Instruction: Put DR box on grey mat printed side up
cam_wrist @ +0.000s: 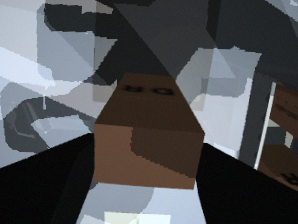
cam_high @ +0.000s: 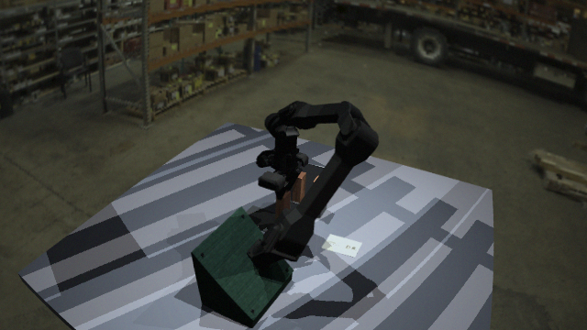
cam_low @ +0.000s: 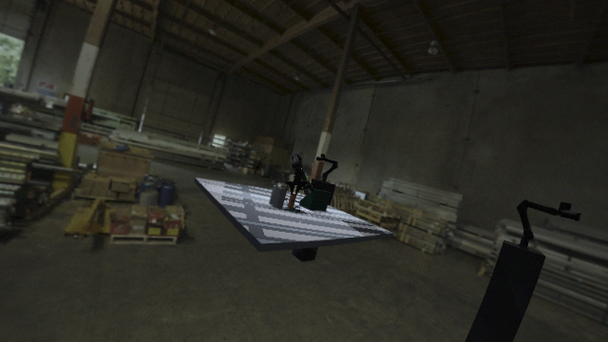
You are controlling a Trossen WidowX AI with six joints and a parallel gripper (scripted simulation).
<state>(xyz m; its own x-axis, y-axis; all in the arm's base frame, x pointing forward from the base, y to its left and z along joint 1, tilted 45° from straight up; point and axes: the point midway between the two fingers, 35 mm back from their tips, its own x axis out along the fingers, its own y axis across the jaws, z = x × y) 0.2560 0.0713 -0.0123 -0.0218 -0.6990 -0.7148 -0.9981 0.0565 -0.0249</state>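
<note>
DR box (cam_high: 282, 203) (cam_low: 292, 201) (cam_wrist: 147, 156): outside the bin, upright, end toward the wrist camera; DR print on a side face, not up.
Fingers (cam_high: 282, 193) (cam_low: 293, 188): closed on the DR box, one each side.
Box base: contact with tabletop (cam_high: 413, 238) (cam_low: 285, 233) cannot be made out.
Bin (cam_low: 277, 196) (cam_wrist: 265, 132): just beside the held box.
Other boxes (cam_high: 299, 188) (cam_wrist: 287, 107): two seen in the bin, wrist view; one partly cropped code.
Pale card (cam_high: 337, 242) (cam_wrist: 117, 218): flat, marked DR.
Green wedge (cam_high: 234, 270) (cam_low: 317, 199): on tabletop, near the arm's lower end.
</note>
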